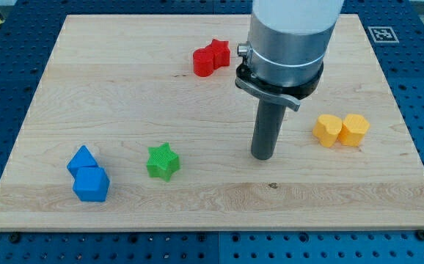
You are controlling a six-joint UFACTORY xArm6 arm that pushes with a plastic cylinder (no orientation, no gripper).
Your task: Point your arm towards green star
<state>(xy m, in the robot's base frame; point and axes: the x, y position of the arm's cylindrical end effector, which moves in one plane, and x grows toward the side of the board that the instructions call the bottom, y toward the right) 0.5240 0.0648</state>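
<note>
— Where's my tip?

— My tip (262,156) rests on the wooden board (124,81), right of centre. No hand on this arm, just a dark rod, so nothing spread, pressed or pinching.

— And the green star (162,161)?

— At about nine o'clock from my tip, well apart from it, low on the board.

— What else is there?

— Two blue blocks (87,174) touching each other, at nine o'clock from the star. Two red blocks (210,57) at eleven o'clock from my tip, near the view's top. Two yellow blocks (341,130) side by side at two o'clock from my tip, near it.
</note>
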